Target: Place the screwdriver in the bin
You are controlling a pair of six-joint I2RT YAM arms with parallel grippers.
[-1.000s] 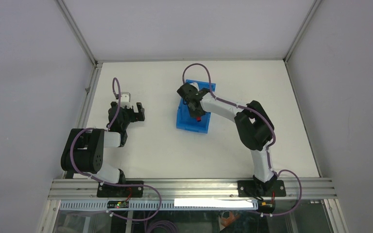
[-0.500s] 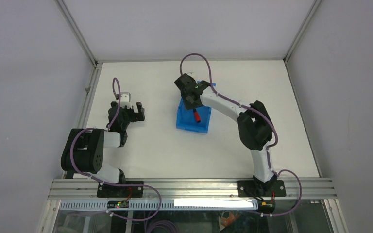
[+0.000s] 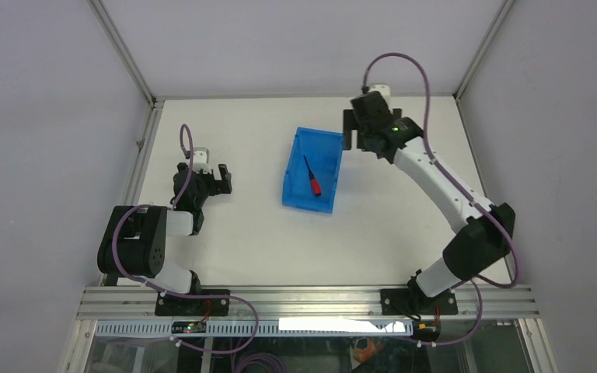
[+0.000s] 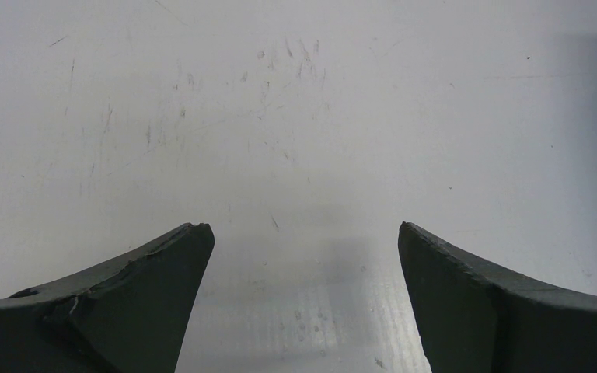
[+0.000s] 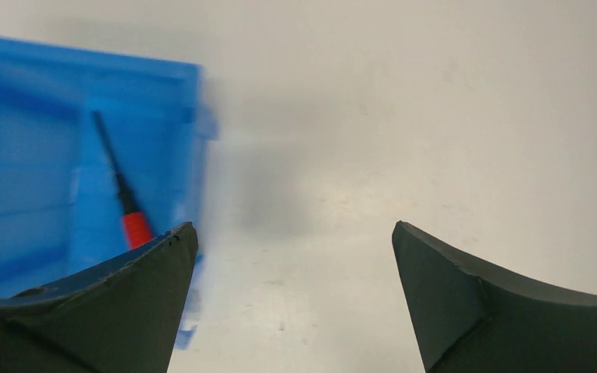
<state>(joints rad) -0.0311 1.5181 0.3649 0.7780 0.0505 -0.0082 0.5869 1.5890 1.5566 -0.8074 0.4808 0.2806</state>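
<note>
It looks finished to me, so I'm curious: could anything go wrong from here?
Probably little: the screwdriver lies inside the bin, and the right gripper is open and empty.
1. The gripper hangs near the bin's far right corner. A careless pull-back might clip the wall and shove the bin.
2. The screwdriver lies loose, so such a knock could shift it, though the upright walls would likely keep it in.

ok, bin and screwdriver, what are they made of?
The bin looks like moulded plastic: uniform bright blue, thin upright walls. The screwdriver has a red handle, probably plastic, and a thin black shaft, likely dark-finished metal; it is too small to confirm.
</note>
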